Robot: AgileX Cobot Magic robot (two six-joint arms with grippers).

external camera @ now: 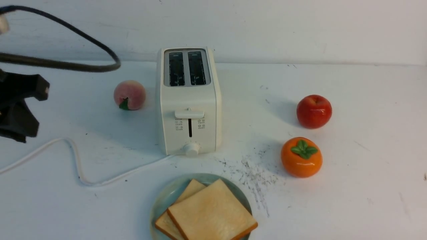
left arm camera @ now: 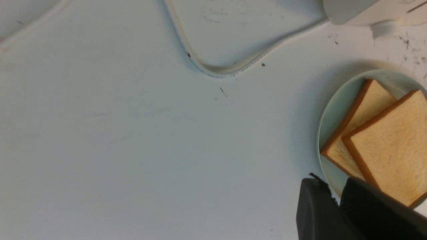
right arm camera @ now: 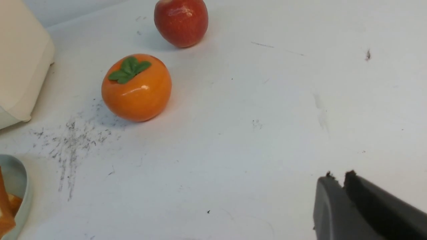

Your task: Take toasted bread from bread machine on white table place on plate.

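Note:
The cream-white bread machine (external camera: 188, 100) stands upright mid-table on the white table (external camera: 367, 166), and both its slots look dark and empty. In front of it lies the pale blue-green plate (external camera: 163, 200). Two slices of toasted bread rest flat on it, the upper slice (external camera: 211, 213) overlapping the lower one (external camera: 188, 191). My left gripper (left arm camera: 333, 186) hovers high over the table, well away from the plate (left arm camera: 333, 110), shut and holding nothing. My right gripper (right arm camera: 339, 176) is shut and empty over bare table, well apart from the plate rim (right arm camera: 23, 186). The right arm is out of the front view.
A peach (external camera: 129, 95) sits left of the bread machine. A red apple (external camera: 314, 111) and an orange persimmon (external camera: 301, 156) sit to its right. The white cord (external camera: 76, 160) snakes across the left table. My left arm (external camera: 18, 106) and a black cable (external camera: 66, 65) hang at the far left.

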